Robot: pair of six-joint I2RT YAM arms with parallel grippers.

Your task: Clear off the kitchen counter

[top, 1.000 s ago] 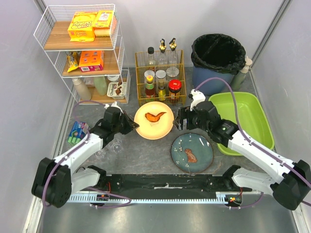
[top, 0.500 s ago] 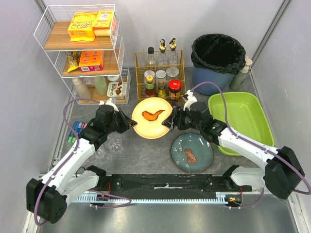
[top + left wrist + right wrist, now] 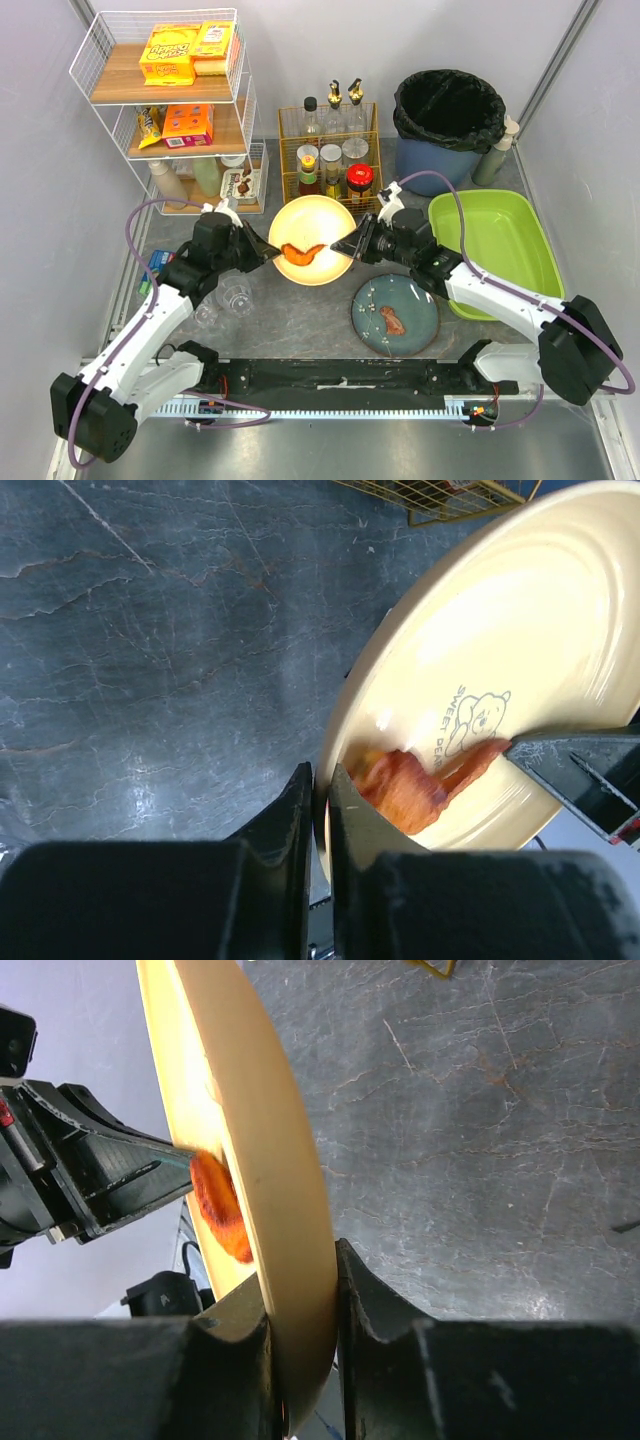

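A pale yellow plate [image 3: 315, 235] with an orange-brown piece of food [image 3: 300, 250] on it is held tilted above the kitchen counter [image 3: 300, 315]. My left gripper [image 3: 268, 250] is shut on its left rim, and the thin edge sits between the jaws [image 3: 322, 780]. From the other side, my right gripper [image 3: 347, 248] is shut on the right rim [image 3: 300, 1300]. In the left wrist view the food [image 3: 410, 785] lies low in the plate [image 3: 520, 650], close to my fingers. The right wrist view shows the plate [image 3: 270, 1160] edge-on.
A blue plate [image 3: 395, 315] with a food scrap lies on the counter below the right arm. Clear glasses [image 3: 235, 297] and a blue pack [image 3: 158, 262] sit at left. Lime-green tray [image 3: 500, 250], black-lined bin [image 3: 448, 115], gold bottle rack [image 3: 330, 160] and white wire rack [image 3: 175, 110] stand behind.
The right gripper closed onto the plate's right rim. The plate rose and tilted between both grippers, and the food slid to its lower side.
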